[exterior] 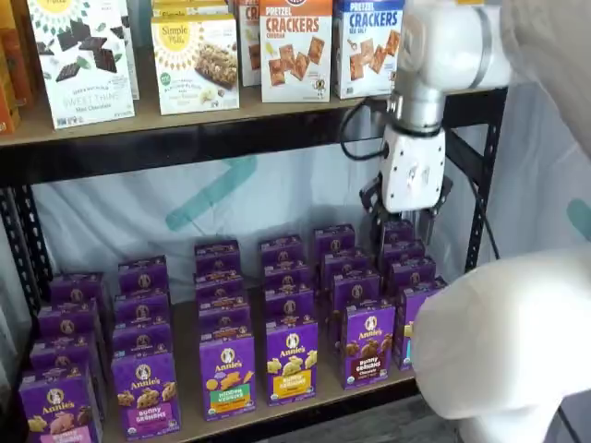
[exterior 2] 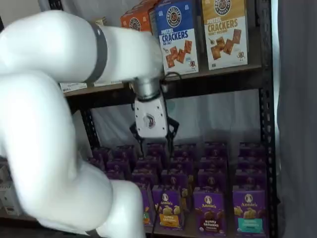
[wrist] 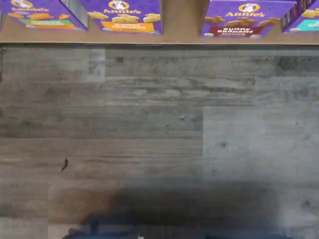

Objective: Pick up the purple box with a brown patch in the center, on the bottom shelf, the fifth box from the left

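Note:
The purple box with a brown band and dark bunny crackers stands in the front row of the bottom shelf, right of a yellow-band carton. It also appears as the purple box in the other shelf view, and the wrist view shows the purple box at the board's edge. My gripper hangs in front of the shelf, over the floor. In both shelf views its black fingers stand apart with a plain gap, open and holding nothing; gripper.
Rows of purple Annie's cartons fill the bottom shelf, with a green-band carton and a teal-band carton among them. Cracker boxes stand on the upper board. A black rack post rises at the right. My white arm blocks the lower right. Grey plank floor lies below.

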